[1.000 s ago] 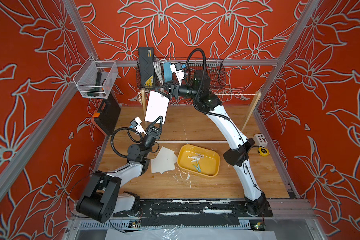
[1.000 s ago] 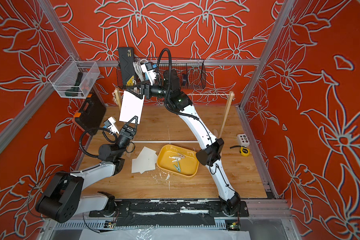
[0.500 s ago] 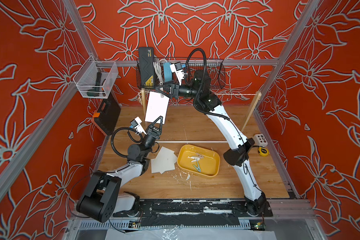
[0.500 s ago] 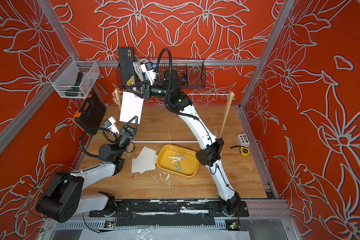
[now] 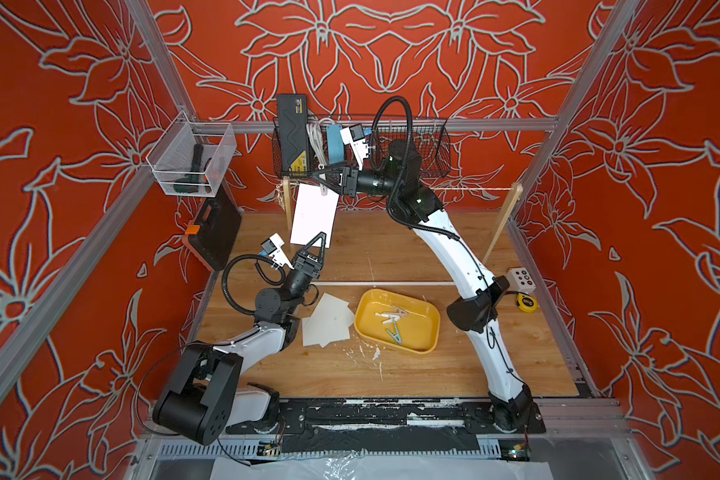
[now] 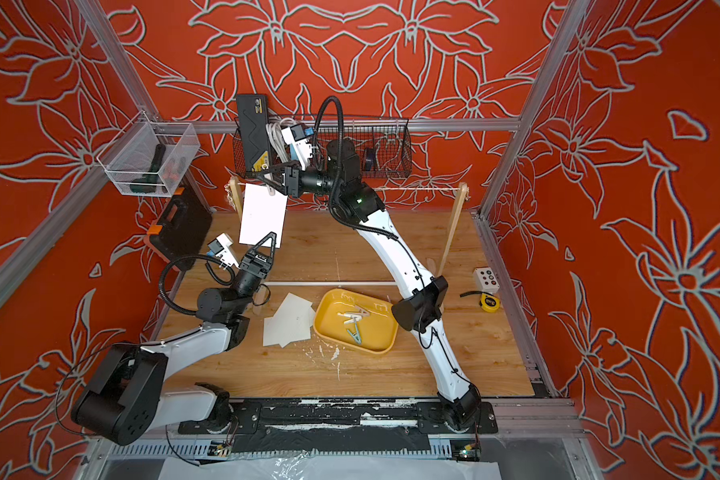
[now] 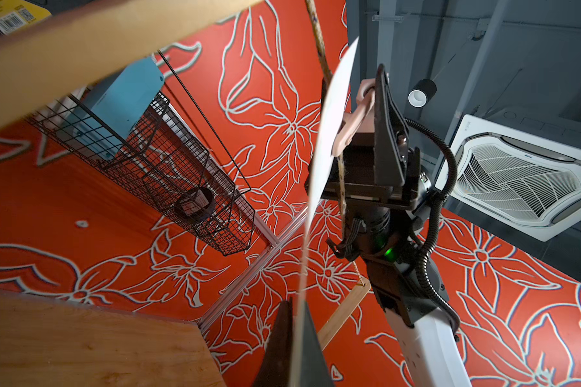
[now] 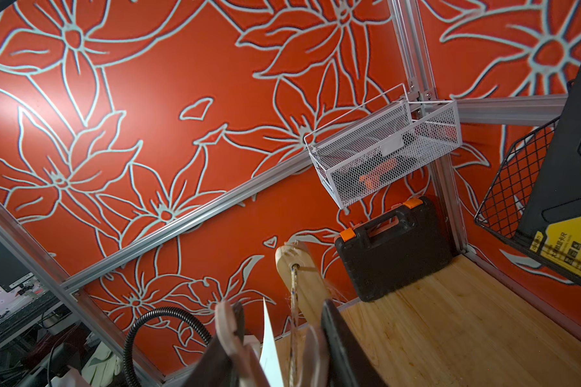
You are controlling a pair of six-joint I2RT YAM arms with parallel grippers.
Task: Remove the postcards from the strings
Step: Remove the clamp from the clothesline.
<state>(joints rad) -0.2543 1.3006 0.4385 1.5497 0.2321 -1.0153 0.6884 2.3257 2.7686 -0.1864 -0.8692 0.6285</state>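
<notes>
other postcards (image 5: 327, 320) are piled; the last postcard (image 5: 313, 214) on the string (image 5: 466, 190) is pinched by the left gripper (image 5: 320, 237), its clothespin (image 7: 353, 124) squeezed by the right gripper (image 5: 320, 180).

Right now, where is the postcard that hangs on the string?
In both top views the postcard hangs at the string's left end, beside the wooden post, with the left gripper's fingers pinching its lower edge.

Drew the jaws of the right gripper (image 8: 282, 330) in from wide apart to a squeeze on the pink clothespin (image 7: 351, 125) pinning the postcard (image 5: 313, 216) to the string (image 5: 466, 189).
</notes>
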